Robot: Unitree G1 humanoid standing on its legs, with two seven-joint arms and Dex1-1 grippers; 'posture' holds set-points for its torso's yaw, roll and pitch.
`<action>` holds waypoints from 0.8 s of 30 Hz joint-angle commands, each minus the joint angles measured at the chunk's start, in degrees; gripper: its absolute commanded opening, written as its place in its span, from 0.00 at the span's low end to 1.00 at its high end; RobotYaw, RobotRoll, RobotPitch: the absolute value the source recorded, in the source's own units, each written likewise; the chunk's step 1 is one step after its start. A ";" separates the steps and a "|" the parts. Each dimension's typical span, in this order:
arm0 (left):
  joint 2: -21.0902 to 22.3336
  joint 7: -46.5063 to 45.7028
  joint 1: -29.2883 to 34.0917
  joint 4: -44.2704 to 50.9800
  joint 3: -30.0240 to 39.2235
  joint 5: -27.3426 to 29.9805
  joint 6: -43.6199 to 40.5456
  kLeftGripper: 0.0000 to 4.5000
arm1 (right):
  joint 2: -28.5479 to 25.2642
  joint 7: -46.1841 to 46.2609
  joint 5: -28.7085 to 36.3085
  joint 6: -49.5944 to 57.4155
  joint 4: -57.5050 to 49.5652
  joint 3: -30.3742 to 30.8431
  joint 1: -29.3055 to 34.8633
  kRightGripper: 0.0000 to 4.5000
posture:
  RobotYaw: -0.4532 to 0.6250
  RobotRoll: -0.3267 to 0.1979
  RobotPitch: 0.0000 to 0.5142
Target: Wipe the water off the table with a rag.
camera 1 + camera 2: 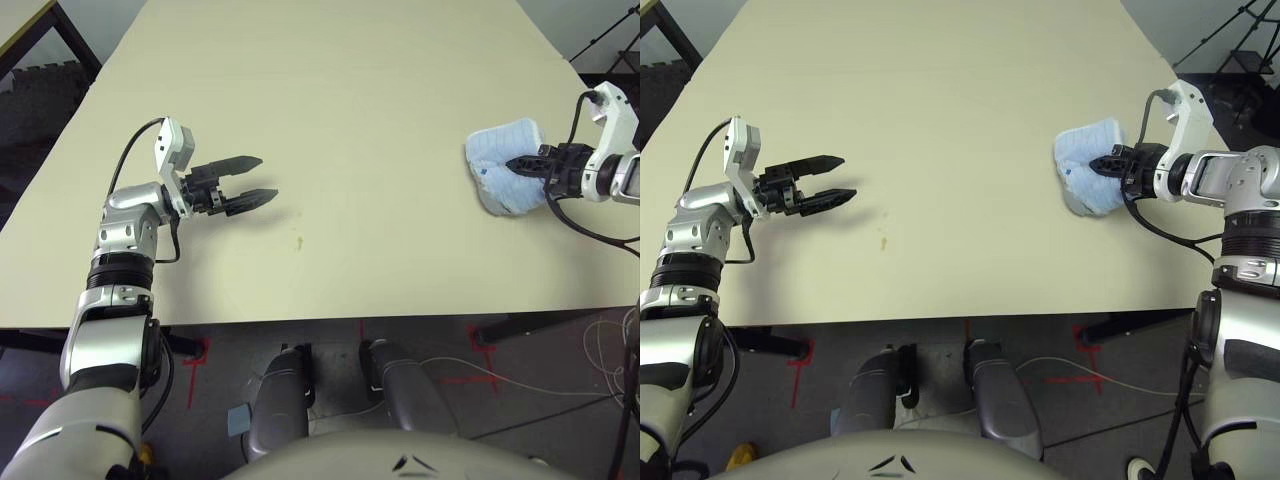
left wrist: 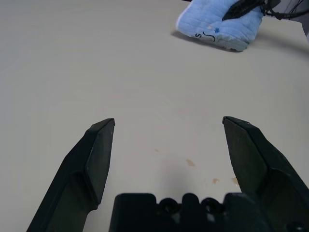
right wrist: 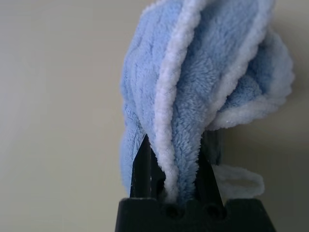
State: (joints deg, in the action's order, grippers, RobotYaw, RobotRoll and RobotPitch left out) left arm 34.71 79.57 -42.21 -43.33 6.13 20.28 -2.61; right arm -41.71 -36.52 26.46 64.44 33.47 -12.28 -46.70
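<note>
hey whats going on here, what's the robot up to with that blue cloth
The robot is set to wipe small spills off the table. Its right gripper is shut on a fold of the light blue rag, which rests on the table's right side. The water, a few small orange-brown spots, sits near the table's front edge, just ahead of the left gripper, which hovers open and holds nothing. The rag is well apart from the spots, so they are not yet wiped.

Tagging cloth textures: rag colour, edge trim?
Light blue fleece with a white trim edge; the rag shows best in the right wrist view, pinched in the right gripper.
</note>
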 commanded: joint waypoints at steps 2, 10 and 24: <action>0.44 1.02 -0.55 -0.91 -0.39 -0.92 0.40 1.00 | 1.16 0.25 -3.26 -4.15 2.65 2.15 1.26 0.01 | 0.17 0.62 0.32; 0.80 1.11 -0.38 -0.65 -0.14 -0.96 0.24 1.00 | -1.57 -2.65 -13.31 -21.68 -1.39 10.45 3.00 0.60 | 0.18 0.62 0.31; 0.10 -0.27 -1.88 -2.43 0.44 -1.09 1.72 1.00 | -7.19 -9.63 -10.48 -16.65 -10.09 6.64 -0.24 0.99 | 0.16 0.62 0.30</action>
State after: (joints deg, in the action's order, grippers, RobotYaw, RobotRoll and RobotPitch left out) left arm 34.91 79.94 -43.71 -44.33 6.21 19.88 -1.79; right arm -47.49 -45.56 15.31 47.71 24.63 -3.98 -45.95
